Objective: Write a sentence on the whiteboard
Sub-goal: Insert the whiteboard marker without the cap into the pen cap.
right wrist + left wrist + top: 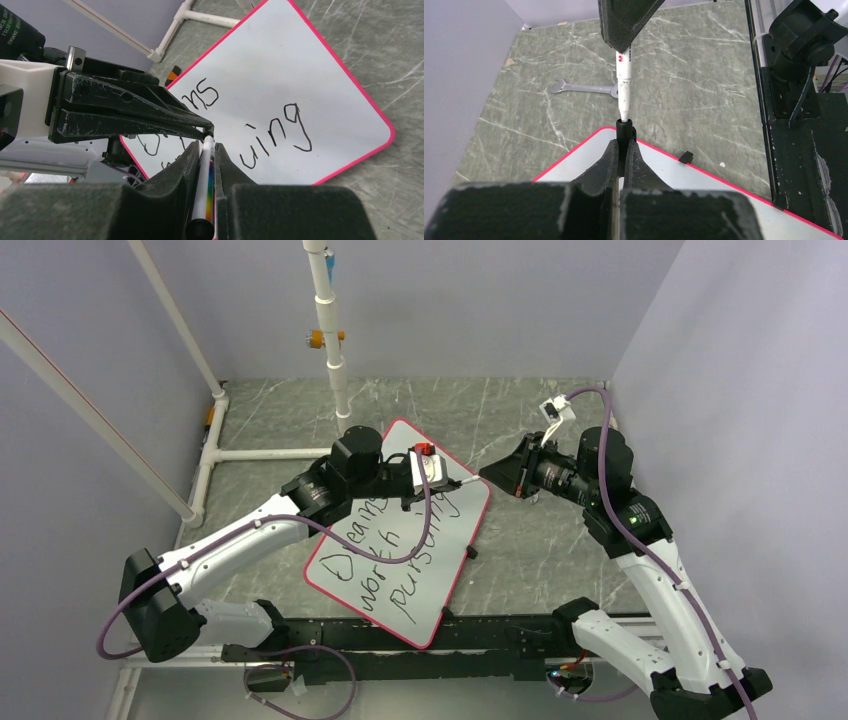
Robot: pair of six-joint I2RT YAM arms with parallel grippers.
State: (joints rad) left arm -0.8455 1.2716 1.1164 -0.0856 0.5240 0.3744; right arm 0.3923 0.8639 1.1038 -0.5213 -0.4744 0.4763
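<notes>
- The left fingers (606, 165) are pressed shut on the black marker cap (625, 131).
- The marker (624, 87) meets the cap's mouth nib-first, and the right fingers (621, 20) clamp its barrel.
- The whiteboard (465, 508) lies askew on the desk between the arms. Its sentence (385, 555), "Dreams worth pursuing", looks finished.
- This is probably the recapping step. The next move calls for a straight push, with cap and marker kept in line.

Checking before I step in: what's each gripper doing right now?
Left gripper: shut on the black cap.
Right gripper: shut on the marker.
</notes>
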